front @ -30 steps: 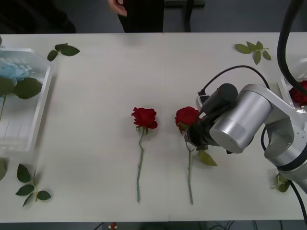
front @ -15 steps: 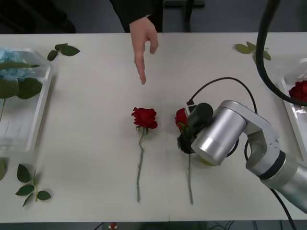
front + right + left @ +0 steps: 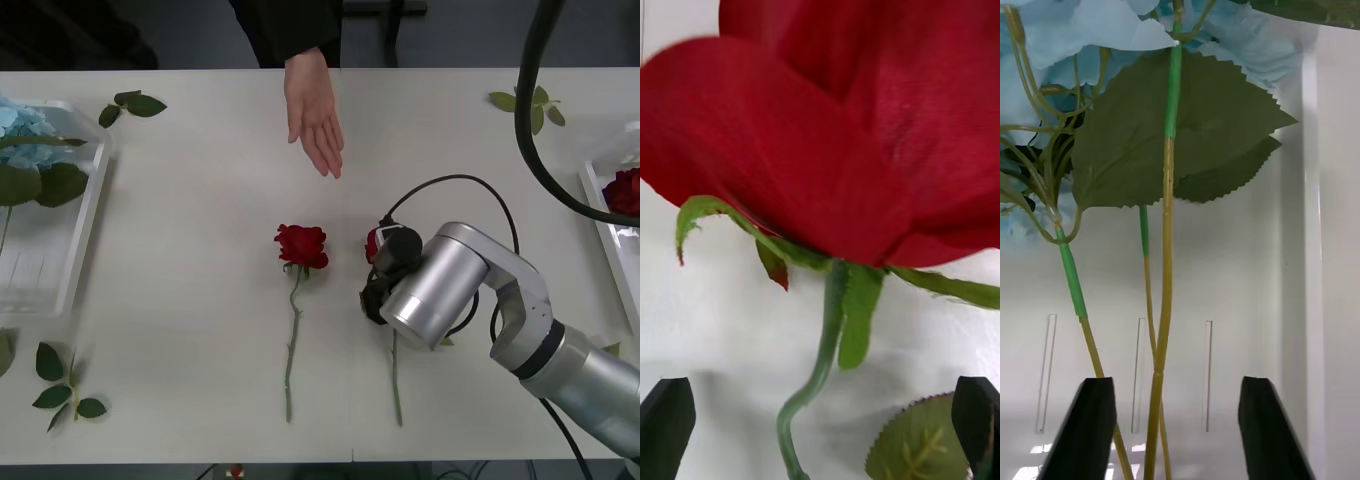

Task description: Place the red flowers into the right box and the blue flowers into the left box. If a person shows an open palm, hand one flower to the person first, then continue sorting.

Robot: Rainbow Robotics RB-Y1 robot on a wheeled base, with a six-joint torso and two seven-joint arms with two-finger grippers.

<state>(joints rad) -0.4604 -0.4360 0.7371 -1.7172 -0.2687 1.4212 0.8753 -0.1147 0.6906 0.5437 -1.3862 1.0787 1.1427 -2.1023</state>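
Two red flowers lie mid-table: one rose (image 3: 302,245) in the open, and another (image 3: 372,242) half under my right arm. My right gripper (image 3: 820,431) is open just over that rose's stem (image 3: 820,367), below the bloom (image 3: 842,135), one black finger on each side. Another rose (image 3: 625,190) lies in the right box (image 3: 598,215). My left gripper (image 3: 1176,431) hangs open over the left box (image 3: 60,260), with the blue flowers' (image 3: 1112,37) stems running between its fingers. A person's hand (image 3: 313,115) reaches over the far edge, palm open and up.
Loose leaf sprigs lie at the far left (image 3: 133,103), far right (image 3: 528,105) and near left (image 3: 65,385). A black cable (image 3: 450,190) loops above my right arm. The silver arm (image 3: 440,285) covers the table right of the roses.
The person's hand came in over the far edge and turned palm up. My right arm moved left and lower over the right-hand rose. The blue flowers in the left box shifted.
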